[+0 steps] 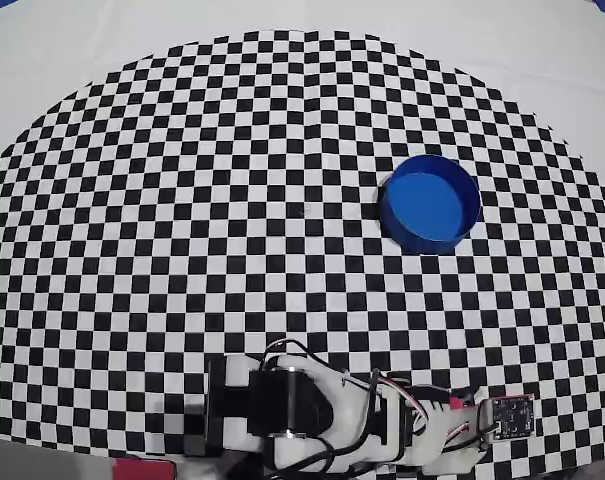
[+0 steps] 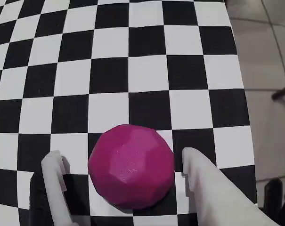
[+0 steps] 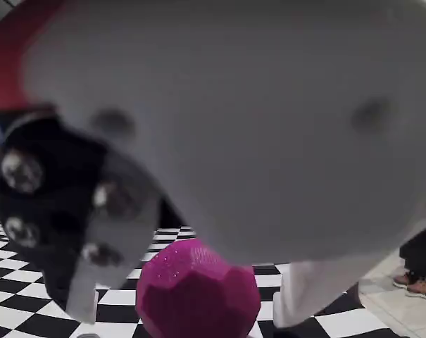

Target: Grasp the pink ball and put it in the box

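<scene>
Around the pink ball (image 2: 131, 165) we hold our gripper (image 2: 126, 165) open, fingers straddling it for a grasp, well apart from the box (image 1: 431, 203).

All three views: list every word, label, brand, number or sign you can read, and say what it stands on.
None can be read. The pink ball, the box, the checkered cloth and the gripper carry no print. The small circuit board in the overhead view is too small to read.
</scene>
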`<state>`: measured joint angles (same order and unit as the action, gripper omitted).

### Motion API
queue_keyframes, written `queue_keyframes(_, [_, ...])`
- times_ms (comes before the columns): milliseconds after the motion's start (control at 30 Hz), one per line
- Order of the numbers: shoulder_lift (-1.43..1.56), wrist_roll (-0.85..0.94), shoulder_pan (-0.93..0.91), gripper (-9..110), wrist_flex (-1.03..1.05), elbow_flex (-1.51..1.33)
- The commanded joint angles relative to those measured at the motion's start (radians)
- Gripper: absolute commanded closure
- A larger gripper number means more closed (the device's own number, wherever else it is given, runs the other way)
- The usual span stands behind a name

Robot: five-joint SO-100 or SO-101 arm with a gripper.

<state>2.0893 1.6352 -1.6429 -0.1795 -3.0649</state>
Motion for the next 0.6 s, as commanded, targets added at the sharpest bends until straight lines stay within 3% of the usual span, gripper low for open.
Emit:
queue_keyframes(0, [-0.005,0.008,-0.008,72,-0.012,0.043])
queue_keyframes(567, [-0.008,0.008,-0.006,72,-0.012,0.052])
